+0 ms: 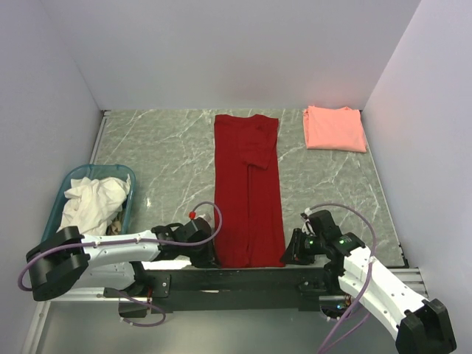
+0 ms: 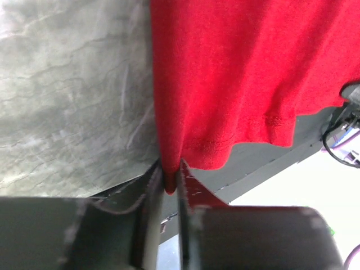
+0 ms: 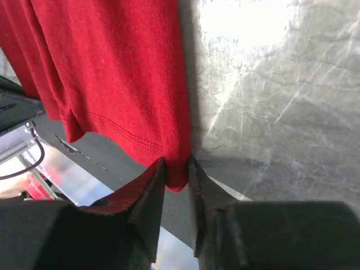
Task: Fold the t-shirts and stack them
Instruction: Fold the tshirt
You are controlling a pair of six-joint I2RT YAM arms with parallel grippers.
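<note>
The deep red t-shirt (image 1: 247,188) lies as a long narrow strip down the middle of the table, its hem hanging at the near edge. My left gripper (image 1: 209,254) is at the hem's near left corner, and in the left wrist view the left gripper (image 2: 170,171) is shut on that red corner (image 2: 169,180). My right gripper (image 1: 290,254) is at the near right corner. In the right wrist view the right gripper (image 3: 177,169) pinches the cloth (image 3: 179,180) between both fingers. The salmon-pink t-shirt (image 1: 334,127) lies folded at the back right.
A blue basket (image 1: 70,177) holding white cloth (image 1: 94,203) stands at the left side of the marble table (image 1: 162,155). White walls close in the back and both sides. A dark rail (image 1: 236,279) runs along the near edge between the arm bases.
</note>
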